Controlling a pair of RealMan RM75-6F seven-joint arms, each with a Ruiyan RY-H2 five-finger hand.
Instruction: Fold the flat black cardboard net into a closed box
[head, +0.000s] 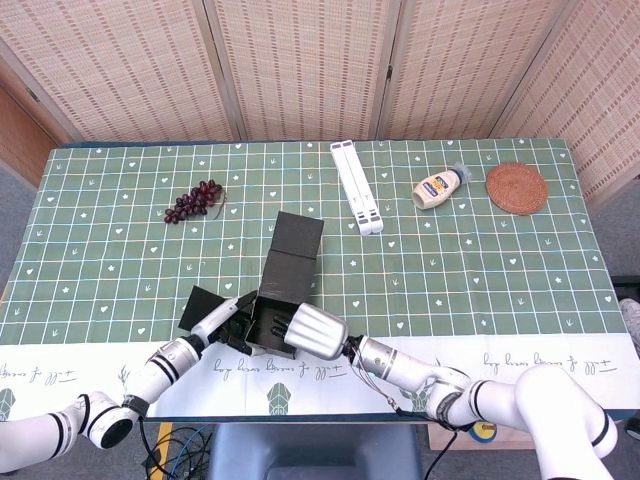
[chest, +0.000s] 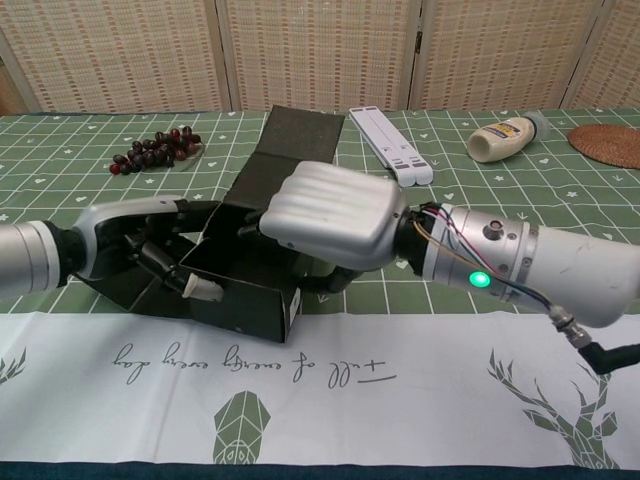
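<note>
The black cardboard box (head: 283, 292) (chest: 262, 220) stands partly folded near the table's front edge, its lid flap (chest: 300, 135) lying open toward the back. My left hand (head: 222, 322) (chest: 140, 248) grips its left wall, fingers curled inside, over a flat side flap (head: 197, 307). My right hand (head: 312, 331) (chest: 330, 212) holds the right wall with curled fingers that reach into the open cavity. The box's inside is mostly hidden by both hands.
A bunch of dark grapes (head: 195, 200) lies at the back left. A white folding stand (head: 356, 186), a mayonnaise bottle (head: 437, 188) and a round woven coaster (head: 517, 187) sit toward the back right. A white printed runner (chest: 320, 380) covers the front edge.
</note>
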